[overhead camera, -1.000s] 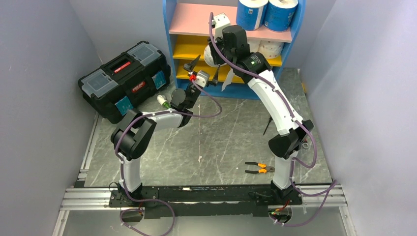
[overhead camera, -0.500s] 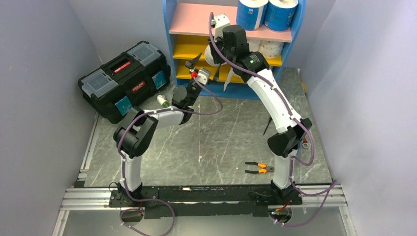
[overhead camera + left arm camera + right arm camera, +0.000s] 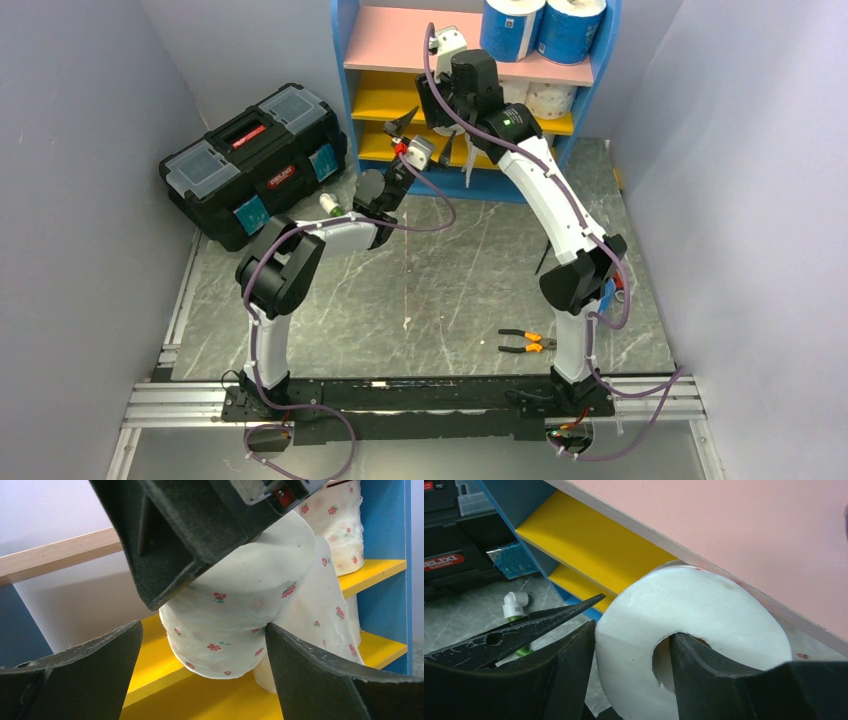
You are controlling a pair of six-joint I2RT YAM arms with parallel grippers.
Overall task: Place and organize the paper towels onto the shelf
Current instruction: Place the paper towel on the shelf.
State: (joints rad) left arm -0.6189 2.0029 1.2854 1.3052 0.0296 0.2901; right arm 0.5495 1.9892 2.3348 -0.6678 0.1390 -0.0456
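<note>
Right wrist: pink-dotted roll at the shelf, under its pink board; likely light, soft, easily crushed. Right fingers straddle its wall, one inside the core, opening. Left fingers spread, released, near it.

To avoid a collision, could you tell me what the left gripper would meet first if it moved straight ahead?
Most likely the floral paper towel roll, centred ahead of the open left gripper, above the yellow shelf board; its distance is unclear.
</note>
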